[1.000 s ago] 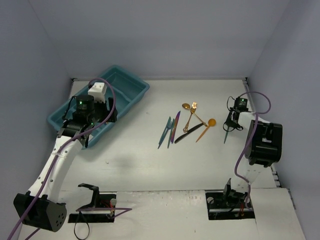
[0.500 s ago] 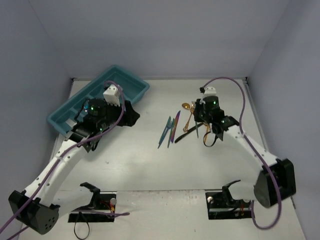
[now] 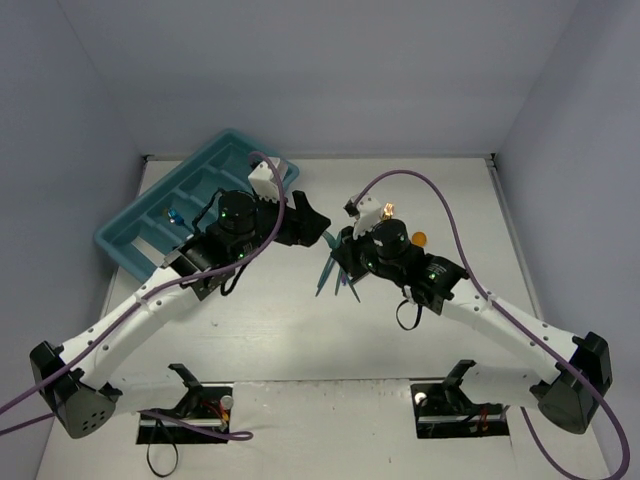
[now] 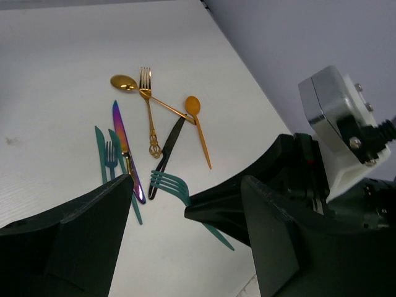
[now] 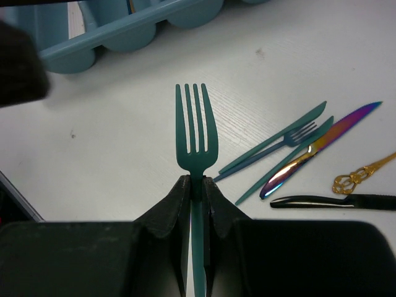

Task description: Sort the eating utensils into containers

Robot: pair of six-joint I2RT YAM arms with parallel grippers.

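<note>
2 arms stretched inward over table centre, wrists close together. Left gripper (image 3: pixel 314 216) jaws spread wide. Right gripper (image 3: pixel 343 262) clamped on teal fork (image 5: pixel 193 133), tines pointing ahead.

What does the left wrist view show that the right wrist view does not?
Only the left wrist view shows the two copper-gold spoons and the gold fork's tines. Only the right wrist view shows the teal tray. Both show the teal fork held in the right pincer, the iridescent knife and the black knife.
</note>
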